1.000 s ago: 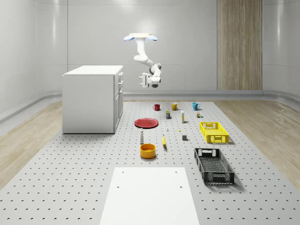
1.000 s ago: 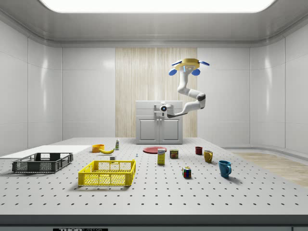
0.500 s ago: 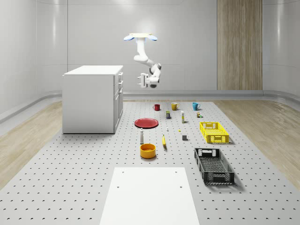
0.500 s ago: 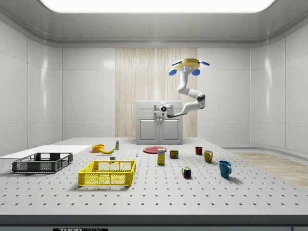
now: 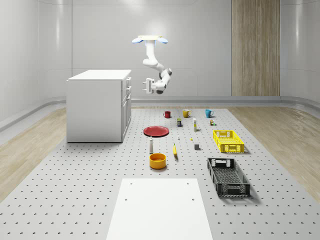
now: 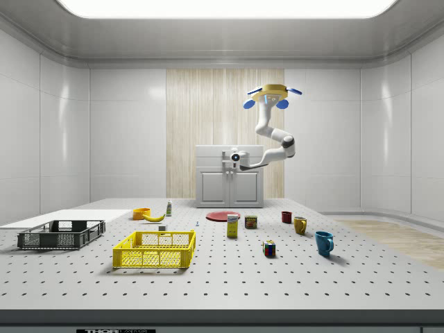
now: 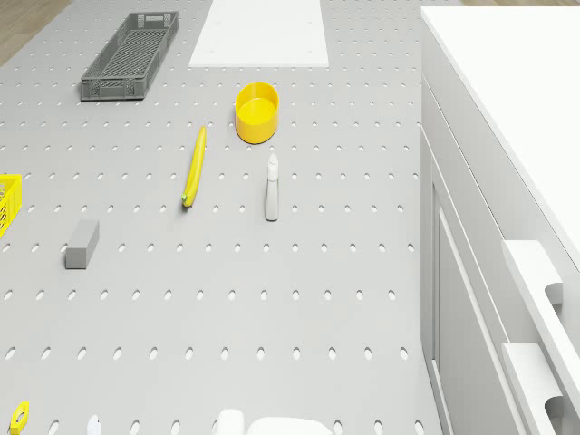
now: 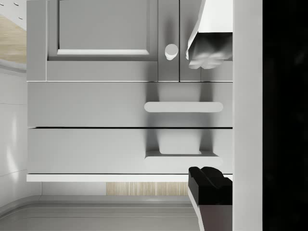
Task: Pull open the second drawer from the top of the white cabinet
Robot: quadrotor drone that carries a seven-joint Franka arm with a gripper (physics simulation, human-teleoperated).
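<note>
The white cabinet (image 5: 99, 106) stands on the pegboard floor, its drawer front facing the whole-scene view's right. My drone (image 5: 149, 39) hovers high in front of that face, above the floor by the red plate. The arm hangs down and my gripper (image 5: 148, 86) sits at drawer height, a short gap from the front. In the wrist view the second drawer's bar handle (image 8: 183, 107) lies between the doors and the top drawer's handle (image 8: 183, 155). My gripper (image 8: 210, 120) is open, one finger (image 8: 210, 48) and the other (image 8: 210, 190) set wide apart, nothing between them.
On the floor lie a red plate (image 5: 156, 131), a yellow bowl (image 5: 157, 160), a banana (image 5: 175, 150), a small bottle (image 5: 151, 146), three mugs (image 5: 186, 113), a yellow crate (image 5: 228, 140) and a black crate (image 5: 228, 176). A white mat (image 5: 160, 207) covers the near floor.
The gripper has swung toward the cabinet front and sunk very slightly, closing part of the gap. The drone has stayed in place.
</note>
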